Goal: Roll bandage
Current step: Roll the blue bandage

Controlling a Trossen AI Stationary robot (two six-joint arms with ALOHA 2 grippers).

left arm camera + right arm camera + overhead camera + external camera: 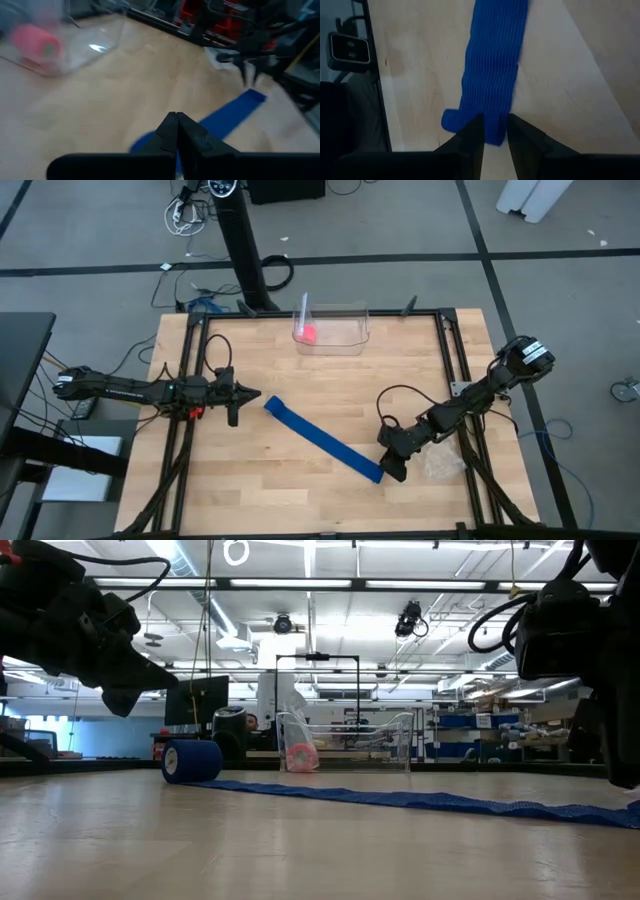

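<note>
A long bright blue stretchy fabric bandage [322,438] is laid diagonally across the light wooden bench [300,490], its left end rolled into a small cylinder. The left end effector [247,396] is held just beside that roll, fingers closed on nothing. The right end effector [390,470] is set at the strip's far end, its fingers [470,135] slightly parted over the fabric.

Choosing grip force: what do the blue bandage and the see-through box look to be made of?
The bandage looks like matte, ribbed woven fabric, probably stretchy: fine ribs show along the strip. The box looks like clear, glossy hard plastic: a pink object shows through its walls.
</note>
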